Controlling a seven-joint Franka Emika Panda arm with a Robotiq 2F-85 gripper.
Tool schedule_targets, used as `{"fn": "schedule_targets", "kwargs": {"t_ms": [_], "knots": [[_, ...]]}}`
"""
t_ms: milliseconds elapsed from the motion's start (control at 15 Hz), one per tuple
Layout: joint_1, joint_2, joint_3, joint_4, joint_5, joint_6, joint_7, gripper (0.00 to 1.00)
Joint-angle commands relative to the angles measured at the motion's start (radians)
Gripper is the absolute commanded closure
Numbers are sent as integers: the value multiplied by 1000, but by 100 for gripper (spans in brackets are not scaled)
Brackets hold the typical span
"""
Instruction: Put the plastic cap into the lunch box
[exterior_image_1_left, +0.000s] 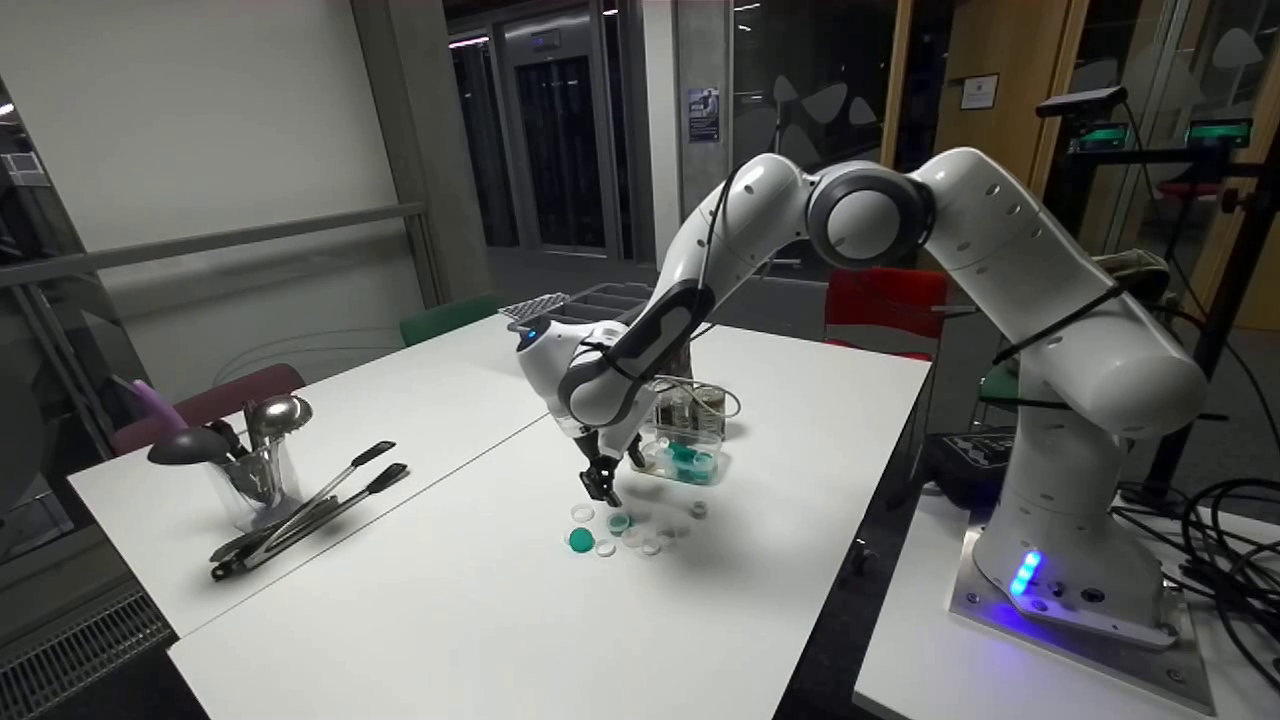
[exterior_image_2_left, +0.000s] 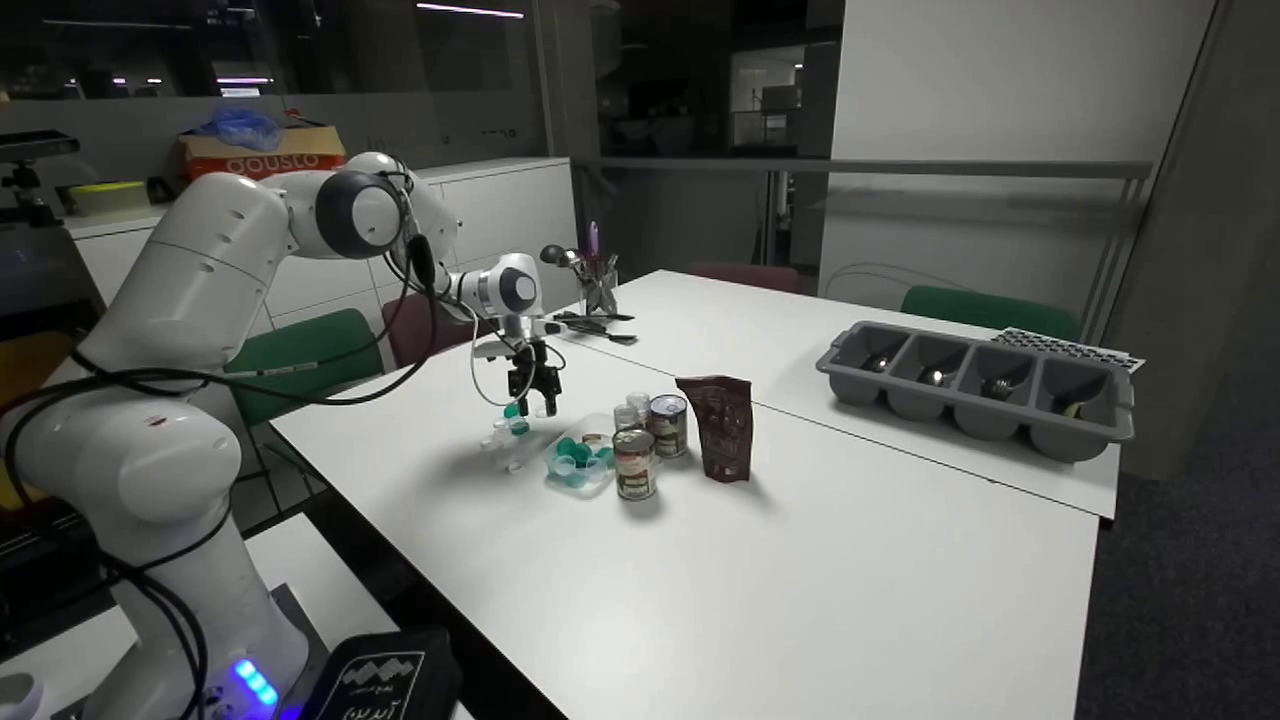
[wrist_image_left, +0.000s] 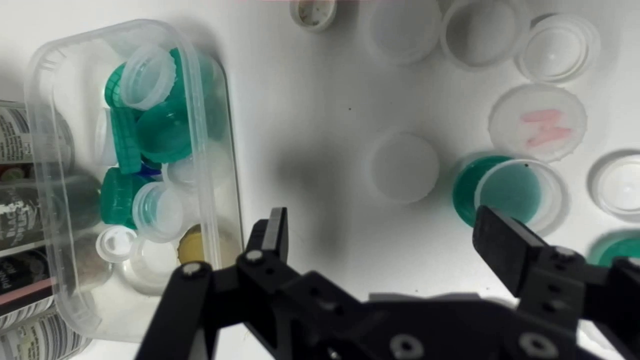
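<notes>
In the wrist view, we are seeing the gripper (wrist_image_left: 382, 225) standing wide, its fingers (wrist_image_left: 502, 245) well apart. The lunch box (wrist_image_left: 201, 155) is lying at left, holding caps (wrist_image_left: 165, 130); spice jars (wrist_image_left: 20, 215), cut off by the frame, are standing just beside its outer side; bare table (wrist_image_left: 280, 100) is separating its inner side from the loose plastic caps (wrist_image_left: 405, 167). One finger is masking part of a clear cap (wrist_image_left: 525, 192) overlapping a teal cap (wrist_image_left: 465, 190); the gripper is hiding the box's lower right corner. In an exterior view, pale caps (exterior_image_1_left: 651, 547) are blending into the table.
</notes>
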Motion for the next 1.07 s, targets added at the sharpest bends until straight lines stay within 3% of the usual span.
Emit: {"fn": "schedule_targets", "kwargs": {"t_ms": [0,1000], "knots": [[-22,-80,29,-84,40,28,-41,0],[-56,-26,49,-35,134,-7,-161,0]]}}
